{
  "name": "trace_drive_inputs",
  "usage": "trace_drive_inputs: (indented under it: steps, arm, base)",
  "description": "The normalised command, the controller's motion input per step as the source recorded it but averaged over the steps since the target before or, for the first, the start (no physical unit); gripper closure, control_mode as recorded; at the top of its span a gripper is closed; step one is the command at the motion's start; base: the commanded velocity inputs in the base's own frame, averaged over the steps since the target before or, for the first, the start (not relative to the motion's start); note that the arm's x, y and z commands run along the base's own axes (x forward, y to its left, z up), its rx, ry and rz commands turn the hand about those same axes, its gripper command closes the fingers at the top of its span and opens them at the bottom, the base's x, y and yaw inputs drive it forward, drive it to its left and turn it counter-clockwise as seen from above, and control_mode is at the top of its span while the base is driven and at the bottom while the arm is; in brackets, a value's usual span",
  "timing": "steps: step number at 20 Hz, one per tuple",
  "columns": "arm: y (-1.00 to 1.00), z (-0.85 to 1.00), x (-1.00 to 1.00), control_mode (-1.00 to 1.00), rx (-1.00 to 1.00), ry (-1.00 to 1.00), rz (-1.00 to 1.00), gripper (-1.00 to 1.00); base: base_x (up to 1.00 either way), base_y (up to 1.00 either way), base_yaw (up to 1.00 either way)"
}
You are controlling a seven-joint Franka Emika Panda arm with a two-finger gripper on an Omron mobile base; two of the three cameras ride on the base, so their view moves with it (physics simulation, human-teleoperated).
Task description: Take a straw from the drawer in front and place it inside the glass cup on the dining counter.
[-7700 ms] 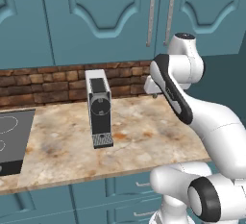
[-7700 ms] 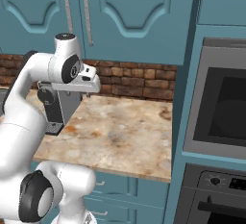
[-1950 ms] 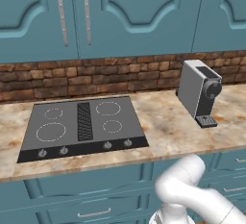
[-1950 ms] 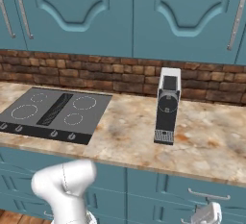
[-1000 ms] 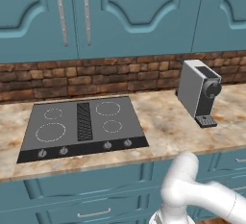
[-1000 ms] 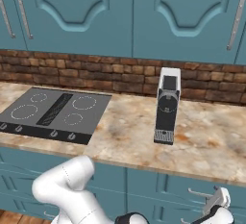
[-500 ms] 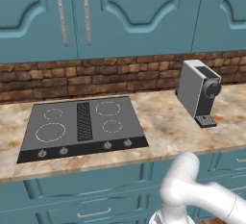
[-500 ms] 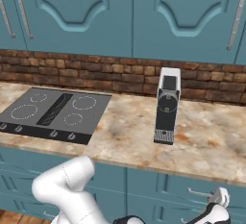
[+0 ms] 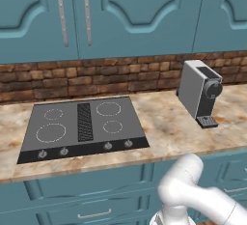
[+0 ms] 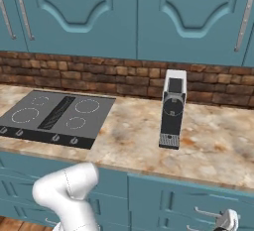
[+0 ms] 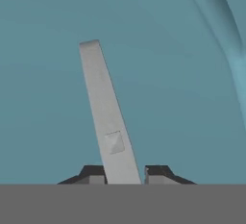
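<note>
In the hand view, the teal drawer front [image 11: 168, 74] is right ahead, and its silver bar handle [image 11: 103, 107] runs up from between my two dark fingertips [image 11: 93, 172]. My gripper [image 11: 124, 172] is shut on that handle, with a finger tight against each side. The right base view has the hand [image 10: 225, 221] low at the bottom right, against the same drawer [image 10: 178, 198] under the counter, by the handle [image 10: 206, 213]. The drawer front stands slightly out from its neighbours. The straw, the glass cup and the dining counter are out of view.
Above the drawer runs a marbled counter [image 9: 164, 127] with a brick backsplash. It carries a black cooktop [image 9: 84, 127] and a grey coffee machine [image 10: 171, 107]. Tall teal cupboards [image 9: 125, 11] hang above. My white arm [image 10: 69, 190] bends down in front of the lower drawers.
In the right base view the hand at the drawer handle has sunk a little lower. The counter, the cooktop and the coffee machine hold their places.
</note>
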Motion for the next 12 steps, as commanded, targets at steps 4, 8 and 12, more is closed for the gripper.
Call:
trace_drive_inputs:
  steps: [4,8,12]
  arm:
    - [-0.6,-0.26,-1.0,-1.0,0.04,-0.06,0.0,1.0]
    - [-0.69,-0.41,-1.0,-1.0,0.03,-0.01,0.0,1.0]
    - [-0.59,-0.48,-1.0,-1.0,0.03,0.0,0.0,1.0]
  base:
    - [0.0,0.0,0.0]
    - [0.0,0.0,0.0]
    - [0.0,0.0,0.0]
